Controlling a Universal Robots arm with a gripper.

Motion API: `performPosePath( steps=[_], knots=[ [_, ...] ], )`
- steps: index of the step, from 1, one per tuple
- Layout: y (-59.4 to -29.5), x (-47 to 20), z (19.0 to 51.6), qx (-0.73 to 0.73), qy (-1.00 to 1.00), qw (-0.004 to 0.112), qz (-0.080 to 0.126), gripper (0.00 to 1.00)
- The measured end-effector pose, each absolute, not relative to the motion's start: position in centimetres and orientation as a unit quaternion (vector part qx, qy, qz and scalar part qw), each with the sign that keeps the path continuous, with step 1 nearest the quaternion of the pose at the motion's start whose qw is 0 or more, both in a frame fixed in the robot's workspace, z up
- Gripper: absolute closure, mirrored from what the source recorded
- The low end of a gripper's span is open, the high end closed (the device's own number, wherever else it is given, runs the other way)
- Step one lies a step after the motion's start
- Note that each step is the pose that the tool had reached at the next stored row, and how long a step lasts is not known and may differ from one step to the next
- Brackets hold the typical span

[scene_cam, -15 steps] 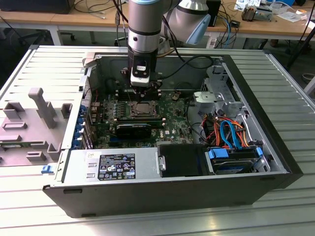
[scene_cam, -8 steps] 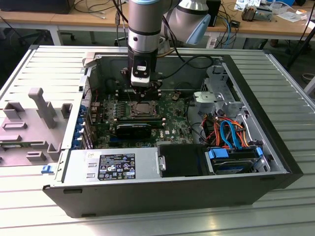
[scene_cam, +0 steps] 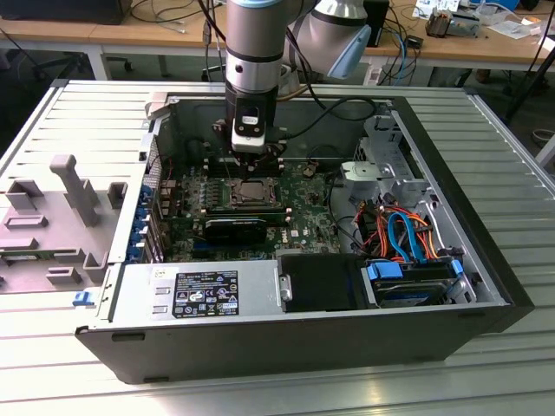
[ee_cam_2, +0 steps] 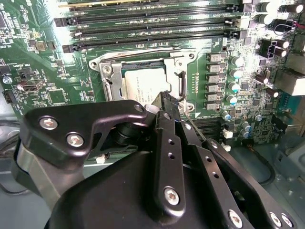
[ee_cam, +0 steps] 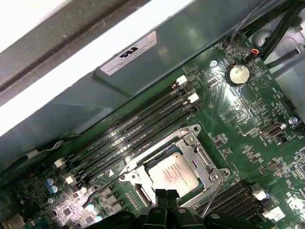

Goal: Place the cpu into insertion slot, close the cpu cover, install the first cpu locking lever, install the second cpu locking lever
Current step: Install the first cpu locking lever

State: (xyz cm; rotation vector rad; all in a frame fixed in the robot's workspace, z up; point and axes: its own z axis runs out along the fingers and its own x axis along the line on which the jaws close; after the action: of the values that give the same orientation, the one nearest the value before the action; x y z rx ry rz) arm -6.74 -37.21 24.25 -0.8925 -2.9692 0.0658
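Jaws pressed together, clamped on nothing, tips close by the socket's edge in both wrist views. Near the middle of the exterior view, inside the open computer case [scene_cam: 260, 347] on the slatted worktop [scene_cam: 503, 130]: the cpu [scene_cam: 251, 192], lying flat in its socket on the green motherboard [scene_cam: 303, 230]. Around it, the cpu cover [ee_cam: 204, 158] lowered, dull silver top showing through the window. Just beside the cover, a thin wire lever [ee_cam: 214, 192] running past the tips.

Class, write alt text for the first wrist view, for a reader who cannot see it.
A silver chip sits in its socket on a green circuit board, a metal cover frame lying around it. The black tool, shut, is at the socket's edge.
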Motion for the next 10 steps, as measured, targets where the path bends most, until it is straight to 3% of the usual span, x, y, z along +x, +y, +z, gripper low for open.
performPosePath(
  steps=[10],
  knots=[
    [-37.21,-6.74,24.25,-0.278,-0.960,0.020,0.021,0.89]
  ],
)
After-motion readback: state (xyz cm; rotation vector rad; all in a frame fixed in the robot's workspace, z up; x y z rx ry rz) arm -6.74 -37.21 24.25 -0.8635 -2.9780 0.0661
